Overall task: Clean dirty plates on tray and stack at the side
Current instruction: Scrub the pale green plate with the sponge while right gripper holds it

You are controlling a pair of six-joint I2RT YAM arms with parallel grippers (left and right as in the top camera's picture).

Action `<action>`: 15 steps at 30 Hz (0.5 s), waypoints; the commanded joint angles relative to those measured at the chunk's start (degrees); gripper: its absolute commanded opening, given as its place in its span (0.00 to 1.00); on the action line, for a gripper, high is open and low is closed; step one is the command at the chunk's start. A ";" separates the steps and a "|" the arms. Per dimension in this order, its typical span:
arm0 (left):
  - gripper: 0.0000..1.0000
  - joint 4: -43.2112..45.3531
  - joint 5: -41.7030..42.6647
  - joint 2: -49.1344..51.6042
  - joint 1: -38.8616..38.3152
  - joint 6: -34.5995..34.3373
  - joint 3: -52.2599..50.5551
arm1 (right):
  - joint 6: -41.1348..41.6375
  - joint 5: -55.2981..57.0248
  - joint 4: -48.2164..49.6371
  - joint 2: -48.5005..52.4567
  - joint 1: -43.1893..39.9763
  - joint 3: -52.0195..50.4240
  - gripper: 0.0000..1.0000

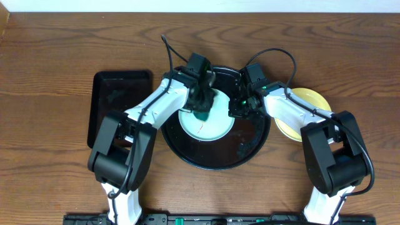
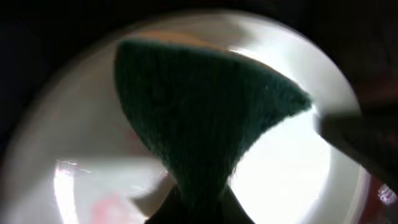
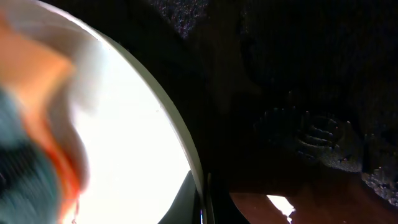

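A pale mint-green plate (image 1: 211, 128) lies on the round black tray (image 1: 253, 142). My left gripper (image 1: 201, 107) is shut on a dark green sponge (image 2: 199, 112) and presses it onto the plate's upper left part. In the left wrist view a faint red smear (image 2: 106, 205) shows on the plate beside the sponge. My right gripper (image 1: 238, 107) is shut on the plate's right rim (image 3: 198, 168), with one finger over the plate and one outside it. A pale yellow plate (image 1: 307, 100) rests on the bare wood right of the tray, partly under my right arm.
A smaller rectangular black tray (image 1: 119, 103) lies on the table left of the round tray. Dark crumbs or smears (image 1: 245, 147) sit on the round tray's right floor. Brown wood tabletop (image 1: 56, 56) stretches to the back and to both sides.
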 commanded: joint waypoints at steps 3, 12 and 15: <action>0.07 -2.82 -12.22 0.96 0.44 -4.79 -0.13 | 0.79 -0.42 -0.87 3.19 1.49 -0.98 0.01; 0.08 -17.51 6.45 0.96 0.04 -5.16 -0.13 | 0.81 -0.44 -0.79 3.19 1.49 -0.98 0.01; 0.07 -15.21 13.07 0.96 -0.15 -3.74 -0.13 | 0.81 -0.46 -0.61 3.19 1.49 -0.98 0.01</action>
